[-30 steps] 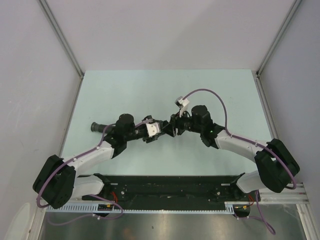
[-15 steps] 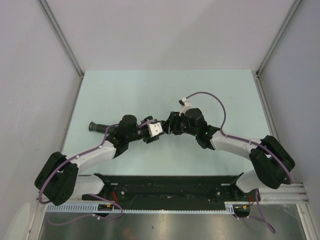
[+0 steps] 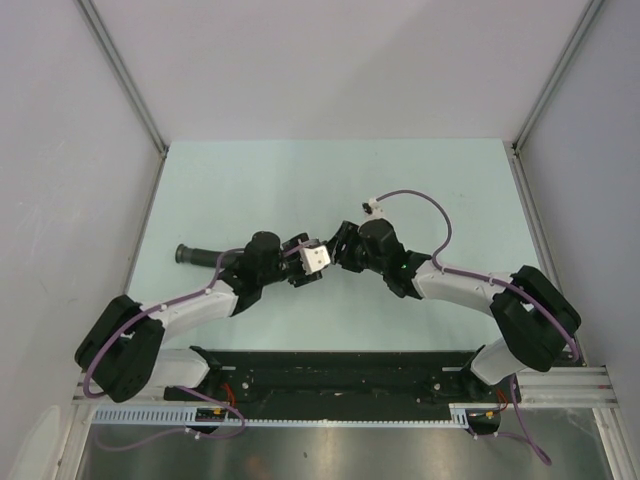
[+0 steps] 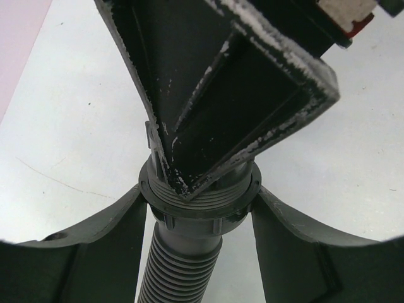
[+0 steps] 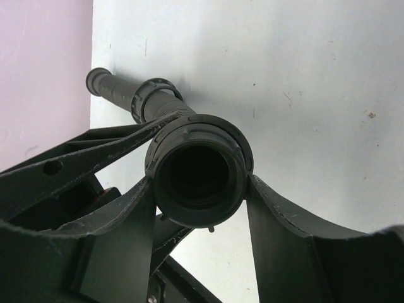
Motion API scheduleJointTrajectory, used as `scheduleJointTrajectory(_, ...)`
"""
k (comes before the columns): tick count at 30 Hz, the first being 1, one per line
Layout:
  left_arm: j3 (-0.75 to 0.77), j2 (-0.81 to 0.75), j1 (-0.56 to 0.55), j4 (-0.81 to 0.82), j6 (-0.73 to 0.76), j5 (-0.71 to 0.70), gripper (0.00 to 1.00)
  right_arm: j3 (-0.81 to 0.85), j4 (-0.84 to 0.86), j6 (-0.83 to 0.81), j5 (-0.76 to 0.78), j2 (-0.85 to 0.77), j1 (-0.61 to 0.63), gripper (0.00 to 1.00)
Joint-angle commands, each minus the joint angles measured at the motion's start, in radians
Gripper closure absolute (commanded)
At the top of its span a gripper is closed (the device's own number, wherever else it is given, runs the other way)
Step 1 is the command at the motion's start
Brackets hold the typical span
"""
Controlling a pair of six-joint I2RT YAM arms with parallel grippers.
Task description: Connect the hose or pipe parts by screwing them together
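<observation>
Left gripper (image 4: 201, 203) clamps the black ribbed plastic hose (image 4: 180, 268). Right gripper (image 5: 199, 189) pinches a black knurled plastic ring nut (image 5: 201, 134) at the hose's end.

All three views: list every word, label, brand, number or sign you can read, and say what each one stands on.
No readable text in any view.
Hose, fitting, table: no print or labels visible.
White block in the top view: only small dark dots, too small to read as marks.
</observation>
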Motion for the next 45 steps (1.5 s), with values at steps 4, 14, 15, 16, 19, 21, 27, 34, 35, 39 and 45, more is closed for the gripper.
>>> scheduleJointTrajectory(4,0.104,-0.004,-0.095,0.309,-0.025,0.127,1.00,0.049,0.042,0.171,-0.036,0.042,0.085,0.84)
scheduleJointTrajectory(14,0.073,-0.025,-0.090,0.319,-0.035,0.113,1.00,0.049,-0.035,0.136,0.040,-0.036,0.080,0.49)
scheduleJointTrajectory(15,0.069,-0.031,-0.089,0.320,-0.035,0.115,1.00,0.049,-0.042,0.133,0.043,-0.053,0.078,0.45)
scheduleJointTrajectory(16,0.064,-0.034,-0.086,0.322,-0.035,0.116,1.00,0.049,-0.061,0.130,0.052,-0.057,0.075,0.44)
scheduleJointTrajectory(19,0.047,-0.044,-0.083,0.326,-0.036,0.119,1.00,0.049,-0.097,0.116,0.064,-0.077,0.072,0.35)
scheduleJointTrajectory(21,0.043,-0.050,-0.080,0.326,-0.041,0.119,1.00,0.048,-0.113,0.107,0.070,-0.085,0.068,0.31)
scheduleJointTrajectory(27,0.040,-0.060,-0.058,0.328,-0.053,0.128,1.00,0.045,-0.156,0.071,0.103,-0.131,0.059,0.28)
scheduleJointTrajectory(34,0.030,-0.071,-0.038,0.332,-0.068,0.147,1.00,0.045,-0.193,0.039,0.106,-0.215,0.010,0.26)
scheduleJointTrajectory(35,0.030,-0.074,-0.035,0.332,-0.070,0.148,1.00,0.045,-0.196,0.033,0.104,-0.226,0.006,0.26)
scheduleJointTrajectory(39,0.023,-0.090,-0.014,0.332,-0.081,0.168,1.00,0.045,-0.229,0.016,0.090,-0.278,-0.015,0.26)
scheduleJointTrajectory(45,0.015,-0.119,0.019,0.332,-0.107,0.211,1.00,0.046,-0.289,-0.005,0.040,-0.332,-0.043,0.26)
